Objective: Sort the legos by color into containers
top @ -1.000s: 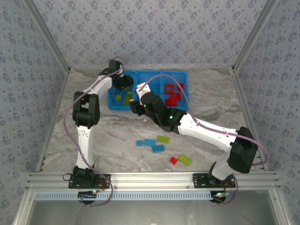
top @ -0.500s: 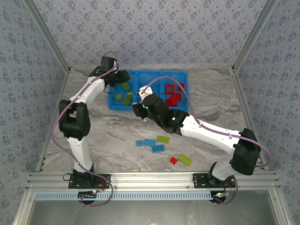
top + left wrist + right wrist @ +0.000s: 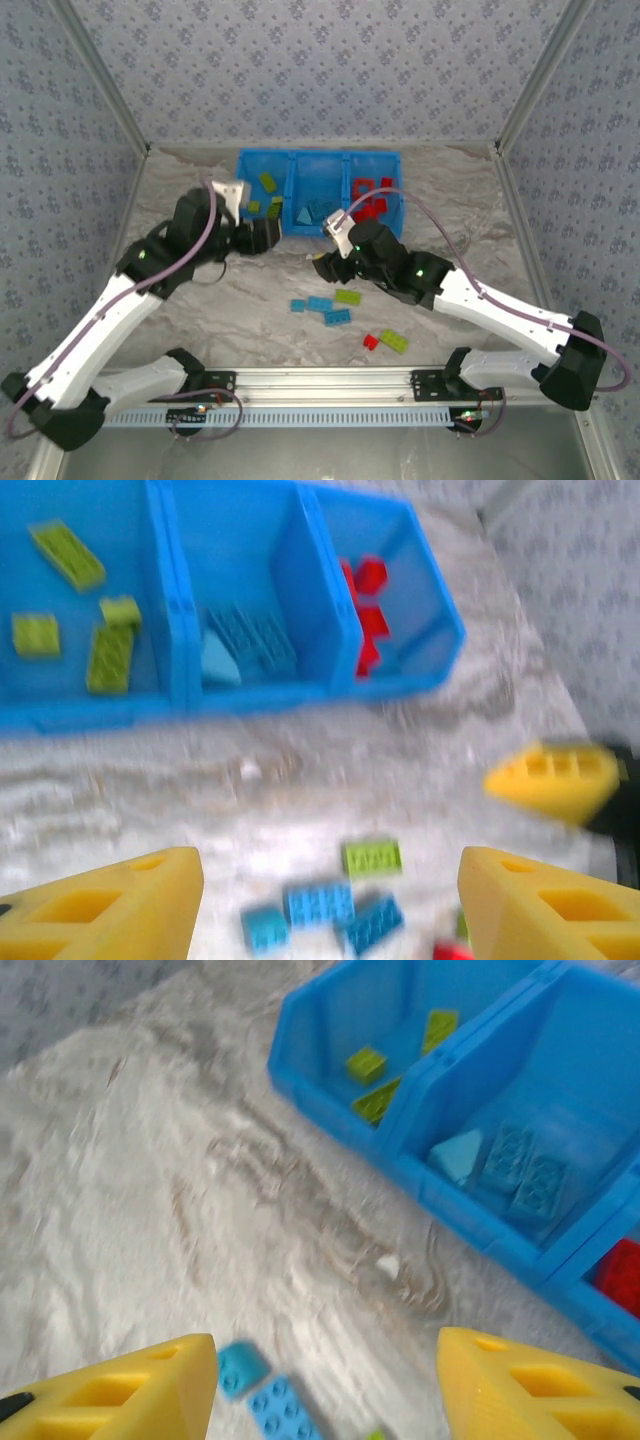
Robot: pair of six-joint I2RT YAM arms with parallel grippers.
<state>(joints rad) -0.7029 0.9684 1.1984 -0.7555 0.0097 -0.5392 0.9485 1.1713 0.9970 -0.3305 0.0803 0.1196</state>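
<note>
Both grippers have come back from the blue bin (image 3: 250, 702), the left gripper (image 3: 330, 880) and the right gripper (image 3: 325, 1360) open with nothing inside, so the loose legos (image 3: 320, 303) on the surface (image 3: 450, 200) come next.

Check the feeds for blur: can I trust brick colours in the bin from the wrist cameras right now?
Top external: sharp, evenly lit, no glare on the bin. Left wrist: motion-smeared, yet the bin's green, blue and red contents are readable by colour; the loose bricks on the table are fuzzy. Right wrist: also soft, edges smeared, colours distinguishable.
</note>
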